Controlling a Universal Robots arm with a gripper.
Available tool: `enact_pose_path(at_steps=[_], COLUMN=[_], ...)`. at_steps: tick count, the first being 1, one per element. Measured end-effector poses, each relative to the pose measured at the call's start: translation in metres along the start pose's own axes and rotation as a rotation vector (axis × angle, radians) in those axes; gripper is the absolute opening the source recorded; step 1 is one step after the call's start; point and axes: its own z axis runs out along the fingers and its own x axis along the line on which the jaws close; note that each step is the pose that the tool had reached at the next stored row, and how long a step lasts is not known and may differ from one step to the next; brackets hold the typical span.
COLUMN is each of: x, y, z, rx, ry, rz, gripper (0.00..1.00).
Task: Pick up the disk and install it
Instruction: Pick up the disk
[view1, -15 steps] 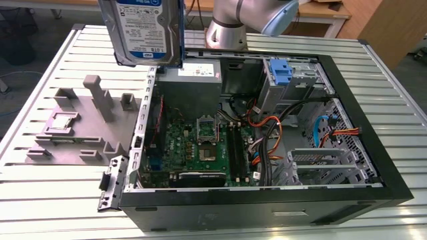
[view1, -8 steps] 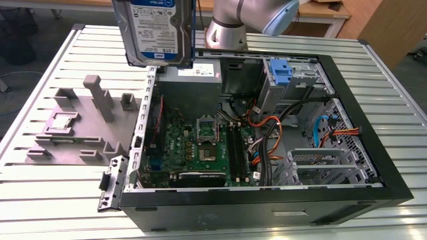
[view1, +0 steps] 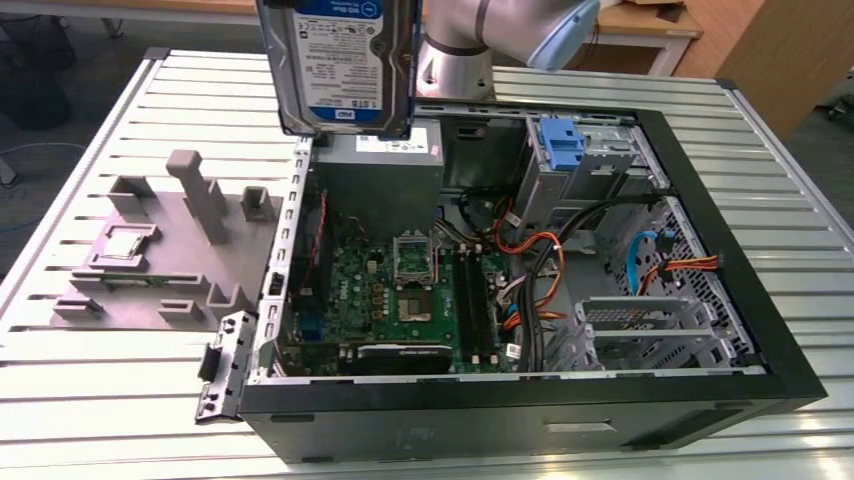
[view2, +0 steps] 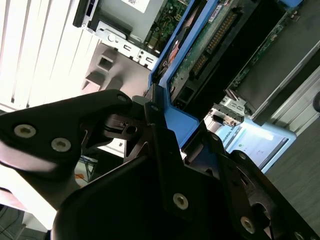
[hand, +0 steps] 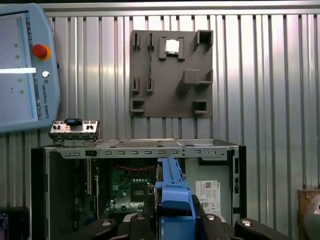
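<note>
Exterior view first: the disk is up in the air, standing on edge with its label facing the camera, hanging over the back wall of the open case, next to the arm. The gray fixture sits on the table on the exterior view's left, with the little chip in it and no drive. So I'd say the pickup part is done and we're in the carry-to-the-case part. Nothing is installed yet.

Second wrist view: the gripper is clamped onto the disk's blue frame, with black fingers squeezing it from both sides. You can see the green board on the underside of the drive running away from the camera.

First wrist view: looking straight down past the gripper and the disk's blue edge into the case. The fixture is beyond it and a pendant lies off to one side.

My guess on what the install needs: the drive hangs vertical, so it has to be turned to match whichever bay it belongs in. The cage and the spot by the blue bracket look like candidates, but I can't tell which. Either way it has to come down without snagging the orange cables.
</note>
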Motion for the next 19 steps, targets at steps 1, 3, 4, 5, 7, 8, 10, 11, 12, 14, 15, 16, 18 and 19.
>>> enact_pose_path(at_steps=[1,3,4,5,7,8,10,11,12,14,15,16,18,19], x=[0.0001,0.0006,0.0008,0.0009,0.0008,0.0006,0.0004,0.0003,0.0004,0.0009,0.0011,0.0017,0.0046,0.0069], y=[-0.0013,-0.0043,-0.0061,-0.0079,-0.013,-0.016,-0.0226,-0.0258,-0.0289,-0.0329,-0.0344,-0.0354,-0.0365,-0.0369], z=[0.0004,0.0013,0.0017,0.0021,0.0029,0.0032,0.0039,0.0043,0.0047,0.0056,0.006,0.0067,0.0076,0.0081], rx=[0.0,0.0,0.0001,0.0,0.0001,0.0,0.0001,0.0001,0.0,0.0,0.0001,0.0002,0.0,0.0], ry=[0.0,0.0001,0.0,0.0,-0.0001,0.0,-0.0001,0.0,0.0,-0.0001,-0.0001,-0.0003,0.0001,0.0], rz=[0.0,0.0,0.0,0.0,0.0,0.0,0.0,0.0,0.0,0.0,0.0,0.0,0.0,0.0], gripper=[0.36,0.36,0.36,0.36,0.36,0.36,0.36,0.36,0.36,0.36,0.36,0.36,0.36,0.36])
